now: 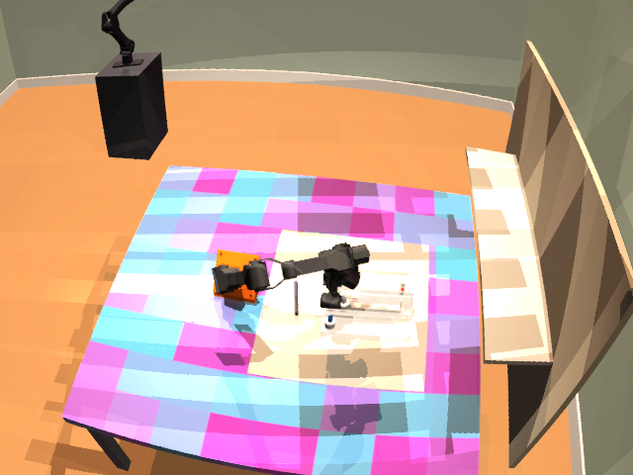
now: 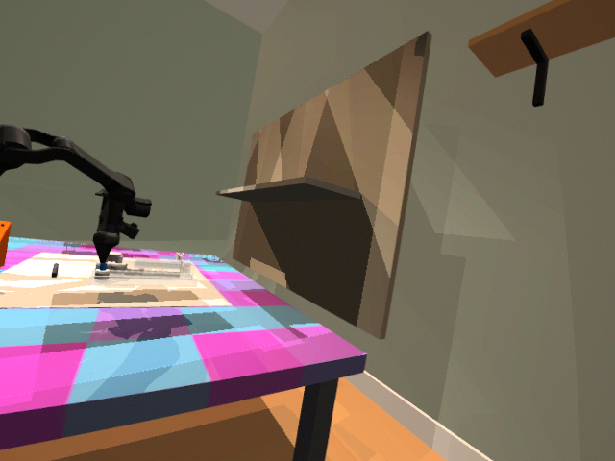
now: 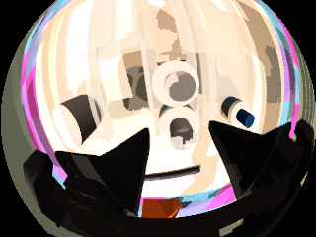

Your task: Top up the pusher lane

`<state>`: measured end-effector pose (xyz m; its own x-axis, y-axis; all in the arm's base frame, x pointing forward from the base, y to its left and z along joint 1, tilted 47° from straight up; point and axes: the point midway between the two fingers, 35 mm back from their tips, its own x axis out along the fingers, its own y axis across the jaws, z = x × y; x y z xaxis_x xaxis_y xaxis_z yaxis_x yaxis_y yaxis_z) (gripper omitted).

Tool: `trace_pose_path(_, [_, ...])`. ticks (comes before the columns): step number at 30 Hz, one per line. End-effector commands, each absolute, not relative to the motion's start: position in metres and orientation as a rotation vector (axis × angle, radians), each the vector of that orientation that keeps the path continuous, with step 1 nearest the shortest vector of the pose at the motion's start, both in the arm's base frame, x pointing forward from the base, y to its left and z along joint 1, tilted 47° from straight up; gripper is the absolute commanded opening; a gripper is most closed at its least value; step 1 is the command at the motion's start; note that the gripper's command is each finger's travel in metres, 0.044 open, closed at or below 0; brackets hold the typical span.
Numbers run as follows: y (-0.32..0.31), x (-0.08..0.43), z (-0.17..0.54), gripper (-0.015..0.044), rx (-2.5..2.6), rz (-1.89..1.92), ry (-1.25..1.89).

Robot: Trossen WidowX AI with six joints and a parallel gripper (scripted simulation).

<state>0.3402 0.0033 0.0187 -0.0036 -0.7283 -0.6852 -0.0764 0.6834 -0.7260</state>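
My gripper (image 1: 333, 307) (image 2: 103, 262) (image 3: 180, 128) is open at the front end of the clear lane rack (image 1: 411, 313). In the wrist view, two similar jars with pale rims and grey-brown tops stand in a row in the middle lane. The front jar (image 3: 182, 129) is between my parted fingertips, with a gap on each side. The rear jar (image 3: 182, 86) is right behind it; they look close together or touching. A jar with a blue top (image 1: 329, 321) (image 2: 103, 272) (image 3: 244, 118) stands in the lane to one side. The low front stop and the pusher plate cannot be made out.
A wide dark jar with a white face (image 3: 81, 118) is on the left in the wrist view. A thin dark bar (image 1: 296, 298) (image 2: 55, 270) (image 3: 173, 173) lies in front of the rack. An orange plate (image 1: 237, 259) is by the arm's base. A shelf (image 1: 503, 255) stands beyond the table.
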Motion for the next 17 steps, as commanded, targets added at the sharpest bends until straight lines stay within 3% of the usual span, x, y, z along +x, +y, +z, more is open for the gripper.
trace_pose_path(1, [0.009, 0.343, 0.024, 0.0282, -0.687, -0.581, 1.498])
trace_pose_path(17, [0.010, 0.309, 0.026, 0.0282, -0.687, -0.580, 1.500])
